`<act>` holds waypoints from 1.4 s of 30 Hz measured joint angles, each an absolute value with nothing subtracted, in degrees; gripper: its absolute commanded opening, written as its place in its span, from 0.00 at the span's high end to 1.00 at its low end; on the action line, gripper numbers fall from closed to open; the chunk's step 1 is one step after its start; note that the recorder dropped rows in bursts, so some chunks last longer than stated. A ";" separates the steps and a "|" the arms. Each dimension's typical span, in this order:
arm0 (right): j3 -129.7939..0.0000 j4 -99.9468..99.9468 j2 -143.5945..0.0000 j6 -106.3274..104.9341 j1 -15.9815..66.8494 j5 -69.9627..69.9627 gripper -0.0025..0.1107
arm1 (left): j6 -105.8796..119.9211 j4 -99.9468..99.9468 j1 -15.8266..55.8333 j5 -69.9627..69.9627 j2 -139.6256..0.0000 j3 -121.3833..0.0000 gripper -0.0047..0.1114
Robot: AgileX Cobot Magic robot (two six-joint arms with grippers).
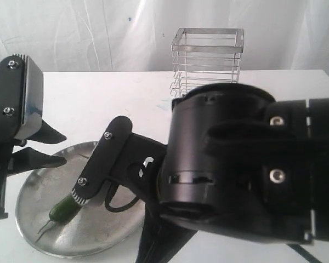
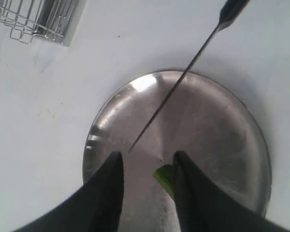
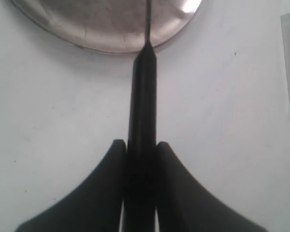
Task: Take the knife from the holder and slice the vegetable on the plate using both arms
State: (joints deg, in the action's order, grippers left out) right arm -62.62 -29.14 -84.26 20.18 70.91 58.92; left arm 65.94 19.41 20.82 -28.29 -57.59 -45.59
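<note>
Exterior view: the plate sits on the white bench, with the vegetable lying on it. The holder stands well beyond the plate. The left hand hovers at the plate's edge, its fingers apart.

Left wrist view: the vegetable shows between those spread fingers, close to one of them. The knife slants its blade over the plate.

Right wrist view: the right hand is clamped on the knife's handle just off the plate's rim, and the blade reaches over the plate.
</note>
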 measured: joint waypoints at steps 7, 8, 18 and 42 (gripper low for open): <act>-61.69 -28.65 -84.26 27.47 70.53 54.18 0.98 | 53.20 12.10 20.82 -30.22 -55.85 -45.59 0.52; -61.69 -28.38 -84.51 28.64 69.98 53.21 0.98 | 50.88 10.83 20.82 -30.47 -56.14 -45.47 0.50; -61.69 -22.80 -90.03 31.84 66.98 45.92 0.98 | 32.03 4.85 20.82 -29.23 -62.65 -39.64 0.47; -61.65 -16.88 -100.17 26.45 66.98 37.64 0.98 | 17.35 1.95 20.82 -16.54 -69.26 -37.38 0.47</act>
